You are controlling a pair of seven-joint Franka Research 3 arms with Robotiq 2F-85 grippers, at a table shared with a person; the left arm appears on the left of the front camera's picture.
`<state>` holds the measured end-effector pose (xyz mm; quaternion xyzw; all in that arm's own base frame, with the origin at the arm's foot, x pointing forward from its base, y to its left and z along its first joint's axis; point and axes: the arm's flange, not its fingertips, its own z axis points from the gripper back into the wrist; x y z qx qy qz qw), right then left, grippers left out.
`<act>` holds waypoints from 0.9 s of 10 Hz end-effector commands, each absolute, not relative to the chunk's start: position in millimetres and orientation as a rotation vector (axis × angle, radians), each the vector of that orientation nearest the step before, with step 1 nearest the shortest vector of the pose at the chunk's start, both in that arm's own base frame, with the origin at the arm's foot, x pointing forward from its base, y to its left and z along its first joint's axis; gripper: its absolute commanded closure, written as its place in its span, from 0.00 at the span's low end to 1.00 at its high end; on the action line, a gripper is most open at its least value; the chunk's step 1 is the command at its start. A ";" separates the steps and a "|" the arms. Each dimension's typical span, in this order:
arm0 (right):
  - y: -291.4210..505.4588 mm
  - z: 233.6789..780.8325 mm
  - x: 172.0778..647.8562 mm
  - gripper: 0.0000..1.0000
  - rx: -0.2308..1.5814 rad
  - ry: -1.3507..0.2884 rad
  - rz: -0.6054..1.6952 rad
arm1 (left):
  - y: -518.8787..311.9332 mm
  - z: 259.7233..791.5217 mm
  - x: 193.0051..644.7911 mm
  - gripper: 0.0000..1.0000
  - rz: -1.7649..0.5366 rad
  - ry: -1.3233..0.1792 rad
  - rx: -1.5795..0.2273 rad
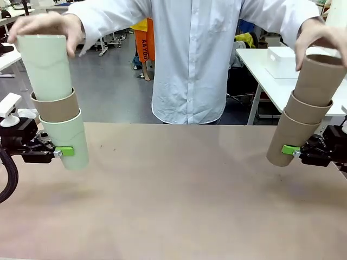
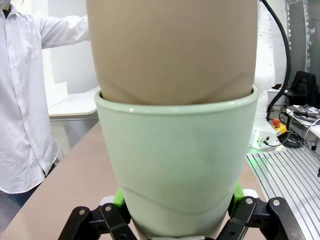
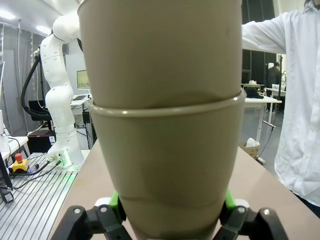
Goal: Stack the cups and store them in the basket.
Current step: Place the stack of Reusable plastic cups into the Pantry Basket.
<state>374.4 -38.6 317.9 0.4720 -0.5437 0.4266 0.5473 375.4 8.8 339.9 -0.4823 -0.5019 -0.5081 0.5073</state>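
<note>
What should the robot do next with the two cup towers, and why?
Probably just hold steady. The left end effector grips the bottom mint cup, the right end effector the bottom tan cup, and the person's hands are on both top cups, likely pressing them in.

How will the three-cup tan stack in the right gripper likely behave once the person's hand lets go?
Probably top-heavy: the right gripper clamps only the lowest cup and the tan stack leans, so it may tip further. The cups look rigid and nest loosely, rims apart, so upper ones could wobble. Matte walls likely grip the green pads fairly well.
</note>
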 end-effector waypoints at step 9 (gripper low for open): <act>-38.8 321.7 374.7 0.15 1.118 -1.299 1.012 | 8.1 343.3 375.8 0.15 -1.230 -1.217 -1.164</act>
